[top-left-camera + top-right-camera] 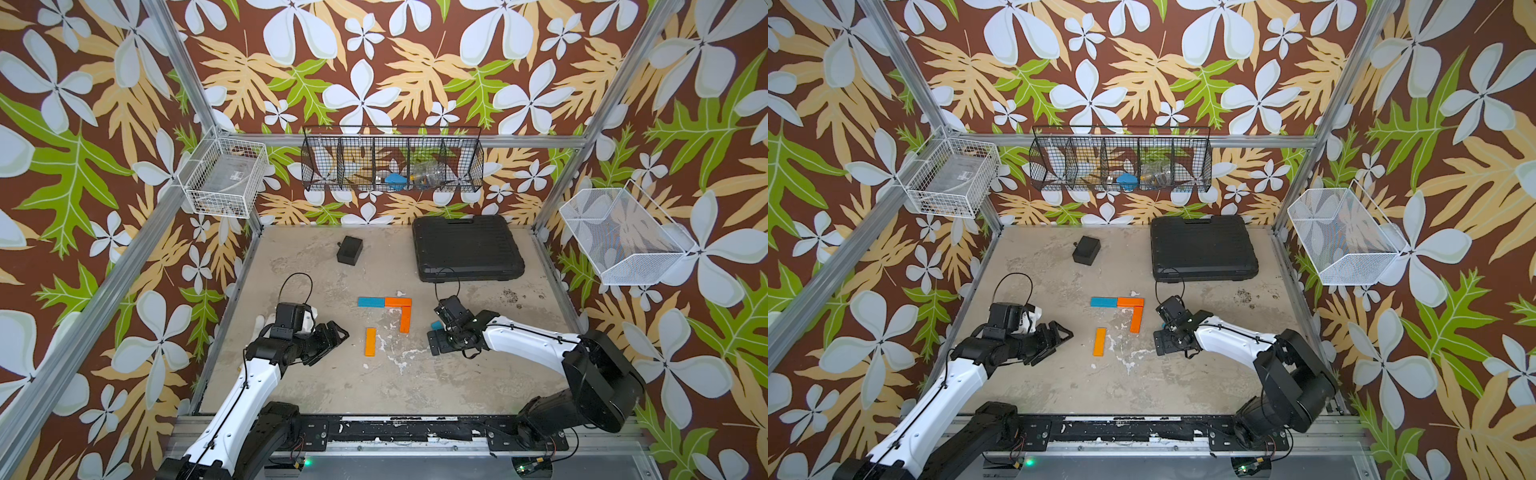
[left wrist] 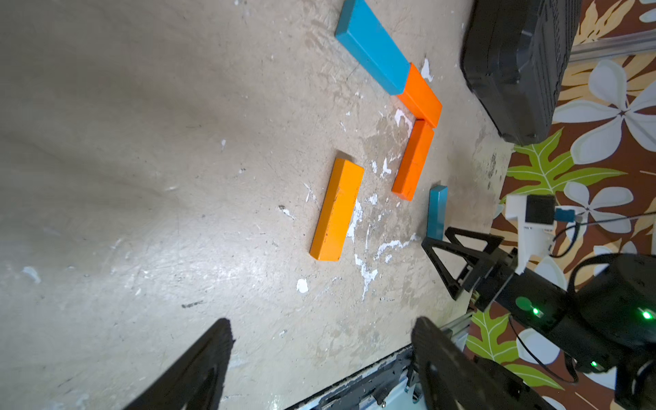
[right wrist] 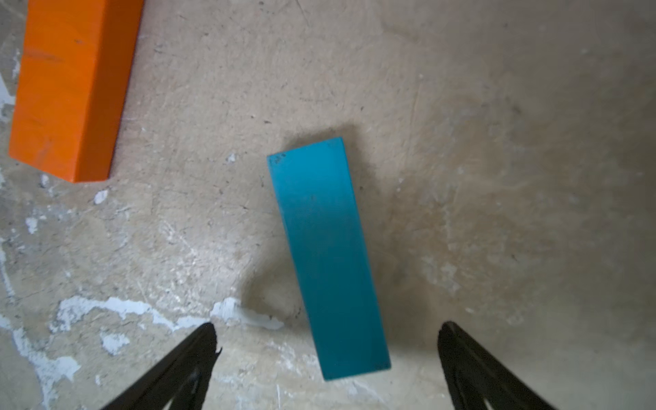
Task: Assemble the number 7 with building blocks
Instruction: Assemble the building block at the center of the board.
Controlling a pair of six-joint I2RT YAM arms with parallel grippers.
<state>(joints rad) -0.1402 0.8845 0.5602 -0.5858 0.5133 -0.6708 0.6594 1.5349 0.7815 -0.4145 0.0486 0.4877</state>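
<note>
While both arms hang low over the table point(image 1: 457, 374), four of the five building blocks show plainly in both top views: a blue bar point(image 1: 371, 302) and an orange bar point(image 1: 397, 302) lie end to end, touching, in a straight line across the middle of the table, and a second orange bar point(image 1: 405, 320) runs from the outer end of that line toward the robot, touching it and forming a corner. A third orange bar point(image 1: 370, 342) lies by itself (paler in the left wrist view), nearer the robot and toward the left arm's side, roughly parallel to the second and clear of it. The last blue bar point(image 3: 328, 255) sits on the table just beside the free end of the second orange bar, on the right arm's side, mostly hidden under the arm in the top views. The right gripper point(image 3: 328, 328) is spread wide, with this blue bar's near end between its fingers point(image 3: 191, 358), neither one touching it. The left gripper point(image 2: 322, 320) is also spread apart and grips nothing, with only bare table between its fingers; it hovers beside the lone orange bar. A small black box point(image 1: 350, 250) and a large black case point(image 1: 467, 247) rest at the far side, well apart from the blocks.
</note>
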